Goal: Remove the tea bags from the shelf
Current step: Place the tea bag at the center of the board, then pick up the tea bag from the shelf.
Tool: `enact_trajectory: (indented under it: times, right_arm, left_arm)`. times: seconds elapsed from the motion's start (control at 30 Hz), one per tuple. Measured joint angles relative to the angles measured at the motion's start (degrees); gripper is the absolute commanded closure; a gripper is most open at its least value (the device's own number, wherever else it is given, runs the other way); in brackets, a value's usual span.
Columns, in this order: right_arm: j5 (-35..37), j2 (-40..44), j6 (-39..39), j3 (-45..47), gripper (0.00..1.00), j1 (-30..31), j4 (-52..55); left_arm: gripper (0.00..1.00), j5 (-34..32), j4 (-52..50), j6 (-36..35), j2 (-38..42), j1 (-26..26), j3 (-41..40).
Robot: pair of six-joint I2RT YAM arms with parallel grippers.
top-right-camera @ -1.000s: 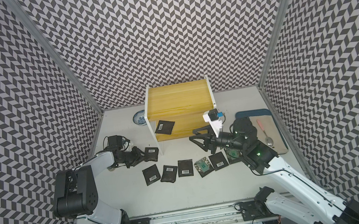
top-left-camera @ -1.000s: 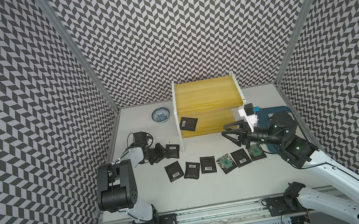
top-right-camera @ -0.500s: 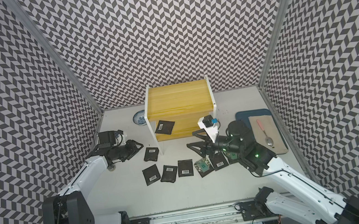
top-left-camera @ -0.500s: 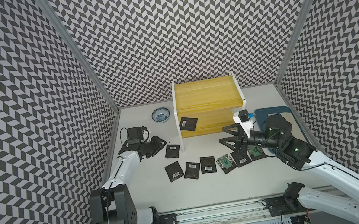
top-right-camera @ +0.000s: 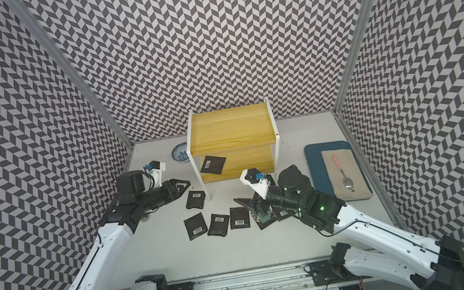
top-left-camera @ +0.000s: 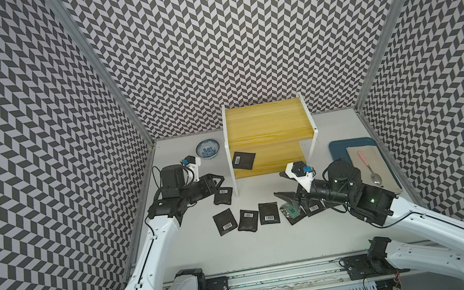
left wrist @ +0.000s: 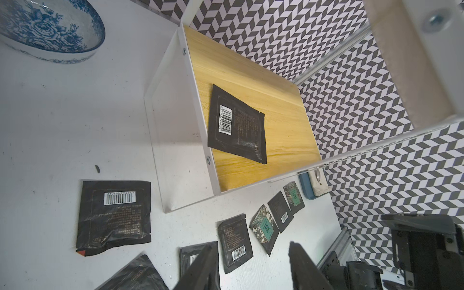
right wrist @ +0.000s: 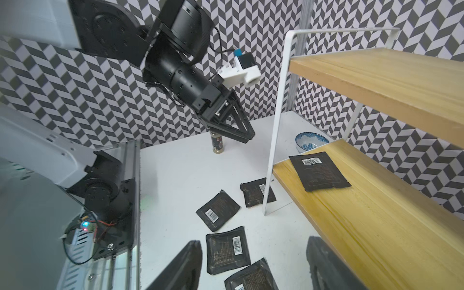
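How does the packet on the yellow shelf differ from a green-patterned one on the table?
The black tea bag lies on the lower board of the shelf; the green tea bag lies on the table among others. The black tea bag shows a barcode; the green tea bag, a pattern. Both are flat squares.

White arms [top-left-camera: 159, 252], black joints [top-left-camera: 340, 171], likely cables [top-left-camera: 394, 223].

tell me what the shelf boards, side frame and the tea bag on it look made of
Shelf boards: likely wood or bamboo, yellow, visible grain, matte. Side frame: probably white painted metal, thin and smooth. Tea bag: seemingly black foil or plastic film, slightly shiny and wrinkled, with a white barcode label.
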State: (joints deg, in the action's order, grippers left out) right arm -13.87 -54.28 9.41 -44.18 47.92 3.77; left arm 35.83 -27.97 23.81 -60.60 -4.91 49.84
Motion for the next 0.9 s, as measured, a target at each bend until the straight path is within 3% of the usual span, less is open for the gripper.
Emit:
enact_trajectory:
  times: [0.53, 0.9]
  right_arm:
    - [9.5, -2.1, 7.1, 2.9, 0.32, 4.9, -4.8]
    - [17.6, -11.6, 17.3, 5.5, 0.32, 7.4, -15.3]
  left_arm:
    - [0.49, 4.3, 0.1, -0.1, 4.4, 0.0, -0.6]
    - [0.49, 4.3, 0.5, 0.2, 5.0, 0.0, -3.4]
